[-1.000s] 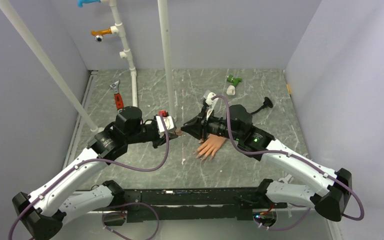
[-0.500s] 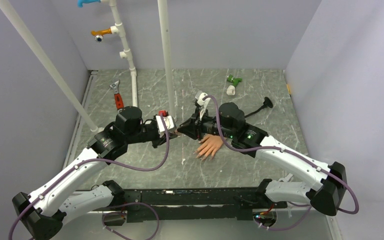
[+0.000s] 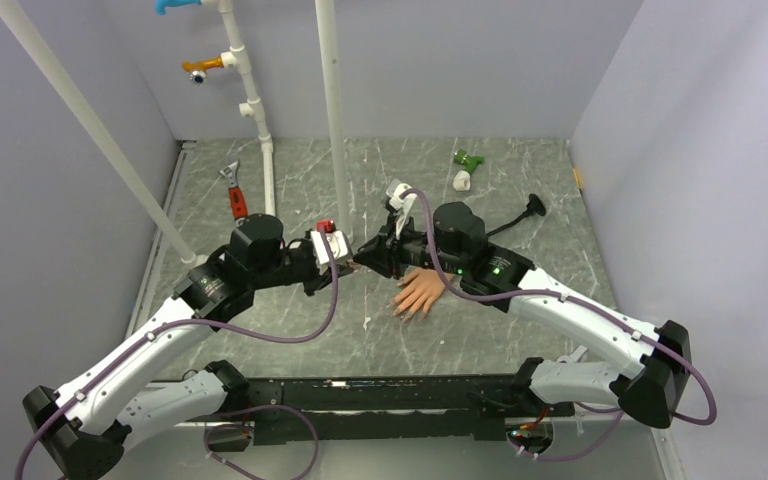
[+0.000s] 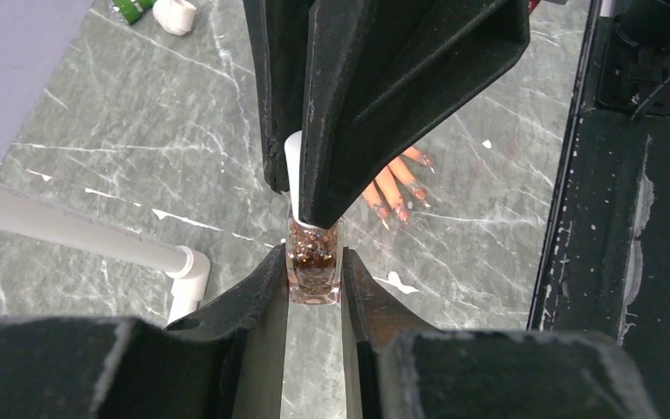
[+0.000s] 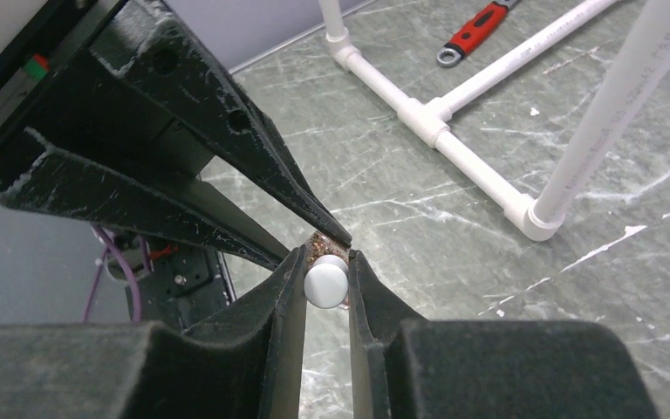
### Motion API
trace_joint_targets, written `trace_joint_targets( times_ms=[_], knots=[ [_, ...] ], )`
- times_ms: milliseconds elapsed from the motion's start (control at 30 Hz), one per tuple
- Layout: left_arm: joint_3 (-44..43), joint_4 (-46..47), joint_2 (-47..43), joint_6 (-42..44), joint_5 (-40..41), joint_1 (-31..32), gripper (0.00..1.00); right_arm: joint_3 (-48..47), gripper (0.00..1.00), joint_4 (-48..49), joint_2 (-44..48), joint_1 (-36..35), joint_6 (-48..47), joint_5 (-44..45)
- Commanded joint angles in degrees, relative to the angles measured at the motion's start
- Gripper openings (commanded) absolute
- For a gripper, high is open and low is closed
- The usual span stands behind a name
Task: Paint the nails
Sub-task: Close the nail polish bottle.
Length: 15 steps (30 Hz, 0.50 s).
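My left gripper [image 4: 314,272] is shut on a small glass bottle of brown glitter polish [image 4: 314,269], held above the table at the middle [image 3: 358,263]. My right gripper [image 5: 325,262] is shut on the bottle's white cap [image 5: 326,283] and meets the left gripper tip to tip [image 3: 365,255]. The peach mannequin hand [image 3: 420,292] lies flat just right of and below the grippers, partly under the right arm. Its fingertips with the nails [image 4: 399,209] show past the right gripper in the left wrist view; the nails look brown and glittery.
White PVC pipes [image 3: 332,120] stand upright behind the grippers, with a pipe run along the table [image 5: 440,131]. A red-handled wrench [image 3: 234,192] lies at the back left. A green and white object [image 3: 465,168] and a black plug [image 3: 532,205] lie at the back right.
My right gripper has moved slightly left and has stayed closed on the bottle's cap. The left gripper has held the bottle still.
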<state>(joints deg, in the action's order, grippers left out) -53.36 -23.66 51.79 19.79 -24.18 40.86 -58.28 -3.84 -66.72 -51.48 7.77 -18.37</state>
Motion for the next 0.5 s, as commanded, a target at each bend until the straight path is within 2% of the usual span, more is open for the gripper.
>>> trace_joint_targets(
  times_ms=[0,167,467],
  knots=[
    [-1.1,6.0,-2.0,-1.1,3.9,0.1,0.0,0.0,0.0,1.3,-0.6,-0.7,8.4,6.8],
    [-0.8,7.1,-2.4,-1.7,11.6,0.1,0.0,-0.3,0.0,0.3,-1.6,-0.8,16.6,16.7],
    [-0.4,7.7,-2.5,-1.7,14.9,0.1,0.0,-3.7,0.0,-2.3,-4.6,-2.3,20.3,22.2]
  ],
)
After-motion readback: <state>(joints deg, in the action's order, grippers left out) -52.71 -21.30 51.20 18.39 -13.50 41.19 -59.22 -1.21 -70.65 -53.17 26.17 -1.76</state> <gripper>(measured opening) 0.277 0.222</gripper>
